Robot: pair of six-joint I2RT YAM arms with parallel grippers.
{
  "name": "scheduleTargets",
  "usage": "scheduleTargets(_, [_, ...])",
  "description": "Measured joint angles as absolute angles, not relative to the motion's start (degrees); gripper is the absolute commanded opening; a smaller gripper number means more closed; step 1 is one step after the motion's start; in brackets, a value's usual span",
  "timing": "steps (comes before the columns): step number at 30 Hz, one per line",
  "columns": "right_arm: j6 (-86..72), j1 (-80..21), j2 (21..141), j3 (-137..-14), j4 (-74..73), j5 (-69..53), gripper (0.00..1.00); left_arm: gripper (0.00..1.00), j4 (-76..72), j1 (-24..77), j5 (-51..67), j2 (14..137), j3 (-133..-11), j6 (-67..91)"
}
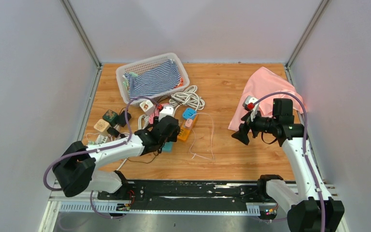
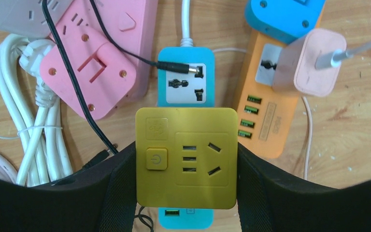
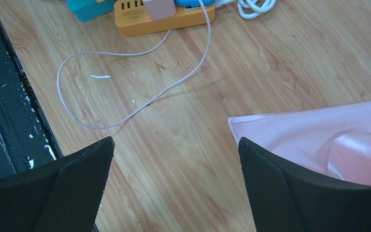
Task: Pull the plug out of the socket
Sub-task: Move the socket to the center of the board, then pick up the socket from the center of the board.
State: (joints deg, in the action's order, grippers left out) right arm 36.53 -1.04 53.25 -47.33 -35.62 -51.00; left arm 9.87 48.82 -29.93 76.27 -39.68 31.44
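Yellow plug: centre of left wrist frame, pulled off blue strip, clenched in left claw. Right claw gaping, idle over desk.

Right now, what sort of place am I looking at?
Probably a robot test cell: plain grey walls box in a wooden table, two arms are bolted to a rail at its edge, and power strips lie heaped, one yellow adapter held in the left jaws.
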Motion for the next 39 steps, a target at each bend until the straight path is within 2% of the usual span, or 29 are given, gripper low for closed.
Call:
scheduleTargets(15, [36.8, -3.2, 53.9, -47.3, -35.7, -52.0, 1.0, 0.08, 10.3, 48.8, -19.1, 58.7, -27.9, 27.6])
scheduleTargets(27, [36.9, -3.3, 53.9, -47.3, -35.7, -52.6, 1.0, 0.1, 9.5, 49.2, -16.8, 59.8, -28.0, 25.5])
scheduleTargets(29, [36.9, -3.3, 53.9, -47.3, -35.7, -52.6, 1.0, 0.17, 9.5, 50.0, -17.5, 60.5, -28.3, 25.4])
scheduleTargets(32, [36.9, -3.4, 54.0, -47.3, -35.7, -52.6, 1.0, 0.35, 9.5, 51.1, -18.6, 61.1, -28.6, 25.5])
scheduleTargets(39, [36.9, -3.9, 54.8, -47.3, -35.7, -52.8, 1.0, 0.84, 9.8, 51.6, -19.2, 60.9, -28.6, 26.1])
